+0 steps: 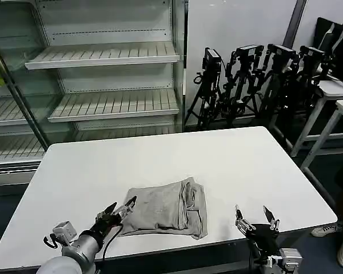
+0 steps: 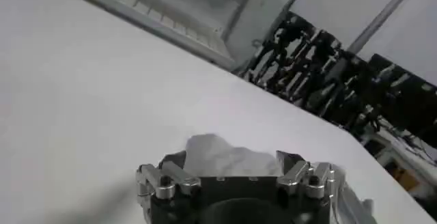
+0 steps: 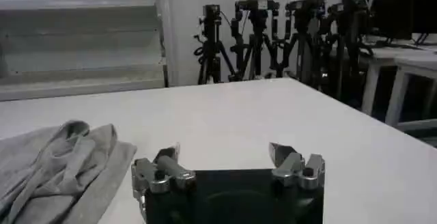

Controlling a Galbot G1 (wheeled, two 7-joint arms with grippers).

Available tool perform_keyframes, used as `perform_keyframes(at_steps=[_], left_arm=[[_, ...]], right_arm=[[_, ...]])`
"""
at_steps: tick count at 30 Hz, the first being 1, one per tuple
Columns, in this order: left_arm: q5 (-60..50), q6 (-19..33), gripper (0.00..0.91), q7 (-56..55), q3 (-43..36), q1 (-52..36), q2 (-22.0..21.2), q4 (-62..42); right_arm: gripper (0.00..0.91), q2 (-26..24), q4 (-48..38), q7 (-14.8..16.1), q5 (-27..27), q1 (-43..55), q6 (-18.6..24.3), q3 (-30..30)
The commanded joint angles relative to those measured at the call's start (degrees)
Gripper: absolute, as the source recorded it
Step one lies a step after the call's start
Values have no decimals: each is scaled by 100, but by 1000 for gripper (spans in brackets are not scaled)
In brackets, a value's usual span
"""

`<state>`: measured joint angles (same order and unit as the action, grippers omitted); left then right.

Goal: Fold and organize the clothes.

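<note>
One grey T-shirt [image 1: 167, 209] lies folded into a rough rectangle on my white bench [image 1: 217, 160], lower middle of the head frame, near the front edge. My left hand [image 1: 119, 209] sits at lower left, fingers spread, its tips right at the shirt's left edge; whether they touch the cloth I cannot tell. My right hand [image 1: 255, 218] hovers at lower right by the bench's front edge, fingers spread, well apart from the shirt. At upper left stand the shelves [image 1: 108, 80], at upper right a row of black tripods [image 1: 257, 80].
</note>
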<state>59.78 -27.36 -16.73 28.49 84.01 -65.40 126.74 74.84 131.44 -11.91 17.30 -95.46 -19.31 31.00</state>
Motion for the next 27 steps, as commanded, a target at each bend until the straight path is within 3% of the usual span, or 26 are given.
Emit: perform_keyframes(at_steps=[1, 26, 27], left_arm=[[-20, -37, 907, 54, 72, 80, -335, -329], [-102, 381, 907, 77, -306, -434, -1201, -973], [-75, 403, 796, 71, -303, -442, -1221, -1003]], right_arm=[[907, 9, 28, -10, -1, -13, -7, 17], [907, 204, 228, -22, -145, -215, -34, 10], [907, 209, 238, -23, -150, -224, -33, 14]])
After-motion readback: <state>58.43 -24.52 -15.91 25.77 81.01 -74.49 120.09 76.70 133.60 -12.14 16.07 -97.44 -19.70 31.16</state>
